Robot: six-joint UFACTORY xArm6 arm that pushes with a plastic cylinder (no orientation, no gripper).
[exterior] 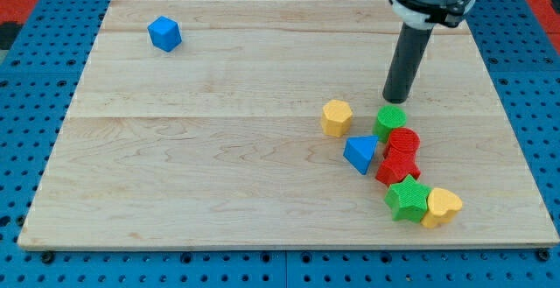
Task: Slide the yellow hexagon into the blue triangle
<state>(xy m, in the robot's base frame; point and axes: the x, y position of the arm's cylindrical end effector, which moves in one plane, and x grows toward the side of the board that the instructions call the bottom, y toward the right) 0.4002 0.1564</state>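
The yellow hexagon (336, 117) lies on the wooden board right of centre. The blue triangle (360, 154) lies just below and to its right, a small gap between them. My tip (395, 101) rests on the board to the right of the yellow hexagon and just above the green round block (391, 121), apart from the hexagon.
A cluster runs down the view's right: a red round block (404, 142), a red block (396, 167), a green star (408, 198) and a yellow heart (442, 207). A blue cube (164, 34) sits at the upper left. The board (219, 148) lies on a blue pegboard.
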